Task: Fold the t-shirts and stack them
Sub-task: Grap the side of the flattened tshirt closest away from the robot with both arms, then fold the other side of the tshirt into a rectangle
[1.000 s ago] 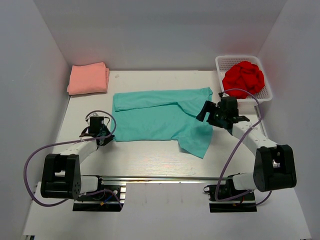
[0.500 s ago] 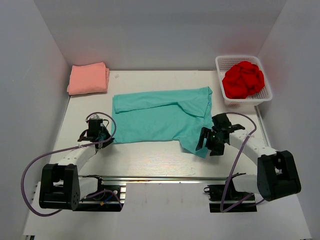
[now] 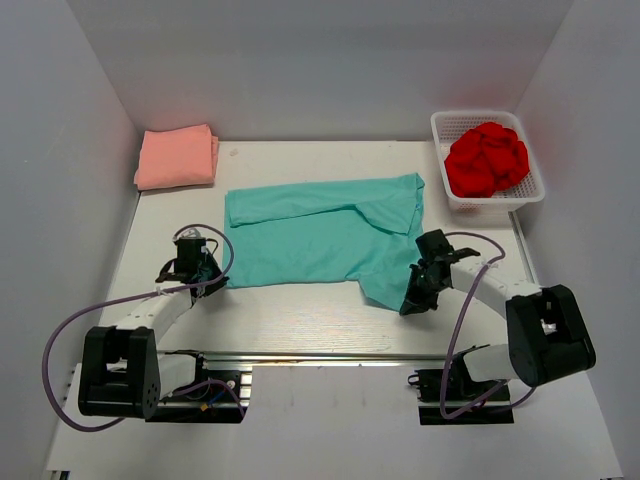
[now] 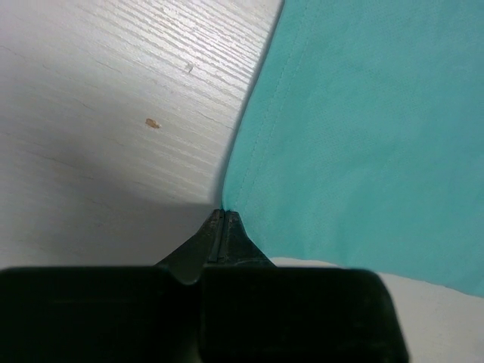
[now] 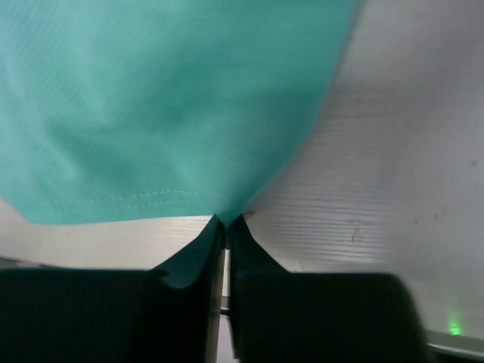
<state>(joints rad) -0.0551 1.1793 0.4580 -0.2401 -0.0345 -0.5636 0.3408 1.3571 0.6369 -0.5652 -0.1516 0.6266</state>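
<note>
The teal t-shirt [image 3: 320, 235] lies spread on the table, its top edge folded over. My left gripper [image 3: 207, 281] is shut on its near left corner; in the left wrist view the fingertips [image 4: 224, 215] pinch the hem of the teal t-shirt [image 4: 363, 136]. My right gripper [image 3: 410, 306] is shut on the near right corner, where the teal t-shirt [image 5: 166, 106] narrows into the shut gripper [image 5: 226, 221]. A folded salmon-pink t-shirt [image 3: 177, 156] lies at the back left. A crumpled red t-shirt [image 3: 486, 158] fills the basket.
The white mesh basket [image 3: 532, 180] stands at the back right, against the right wall. White walls close in the table on three sides. Purple cables loop beside both arms. Bare wooden tabletop [image 3: 300, 310] runs between the shirt and the arm bases.
My right gripper came down from the shirt's right side to its near right corner and shut on it. The left gripper stayed shut on the left corner.
</note>
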